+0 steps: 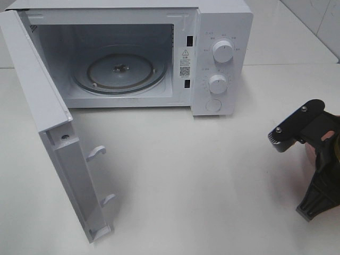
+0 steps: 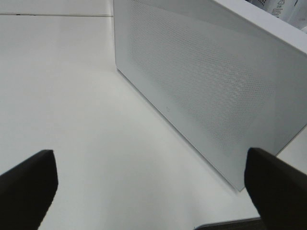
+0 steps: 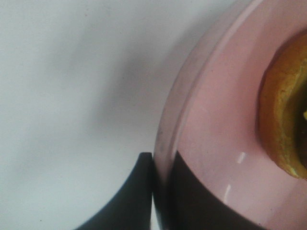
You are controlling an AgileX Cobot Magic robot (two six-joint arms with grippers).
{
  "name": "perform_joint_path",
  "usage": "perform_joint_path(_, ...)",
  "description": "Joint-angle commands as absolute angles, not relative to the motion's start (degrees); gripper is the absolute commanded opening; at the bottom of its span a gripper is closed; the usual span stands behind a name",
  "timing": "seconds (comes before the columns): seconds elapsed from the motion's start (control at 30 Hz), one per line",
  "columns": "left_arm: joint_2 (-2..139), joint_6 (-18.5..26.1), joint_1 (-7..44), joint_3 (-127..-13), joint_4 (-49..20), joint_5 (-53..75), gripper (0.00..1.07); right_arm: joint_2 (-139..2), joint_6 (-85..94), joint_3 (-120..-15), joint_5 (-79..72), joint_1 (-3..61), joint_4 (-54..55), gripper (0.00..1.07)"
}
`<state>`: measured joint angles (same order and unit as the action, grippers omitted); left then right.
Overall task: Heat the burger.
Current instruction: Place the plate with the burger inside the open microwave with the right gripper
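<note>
Right wrist view says it all: right claw [image 3: 162, 189] is clamped on the rim of the pink plate [image 3: 216, 110], burger [image 3: 283, 105] sitting on it, over at the right side of the worktop [image 1: 186, 170]. The microwave [image 1: 223, 32] has its door [image 1: 40, 101] hanging open, glass tray [image 1: 119, 71] bare. Left claw [image 2: 151, 187] is spread wide, empty, near the door. I'd call this the carry-in step: lift level, then slide the plate onto the glass tray without bumping the microwave.

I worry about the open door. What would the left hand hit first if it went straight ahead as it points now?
Probably the door, low on its outer face; the open left hand aims there. It could touch the table first, as depth is unclear.
</note>
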<state>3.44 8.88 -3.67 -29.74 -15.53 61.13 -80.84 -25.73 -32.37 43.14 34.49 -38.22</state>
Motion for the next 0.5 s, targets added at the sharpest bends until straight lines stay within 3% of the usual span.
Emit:
perform_joint_path(0.03, 3.32, 8.88, -3.38, -29.62, -15.36, 61.02, 0.98, -80.39, -26.18, -32.37, 44.12, 36.90, -42.40, 0.01)
perform_joint_path(0.5, 3.32, 8.88, -3.38, -29.62, -15.36, 61.02, 0.98, -80.39, -26.13, -32.37, 44.23, 46.52, -42.80, 0.01)
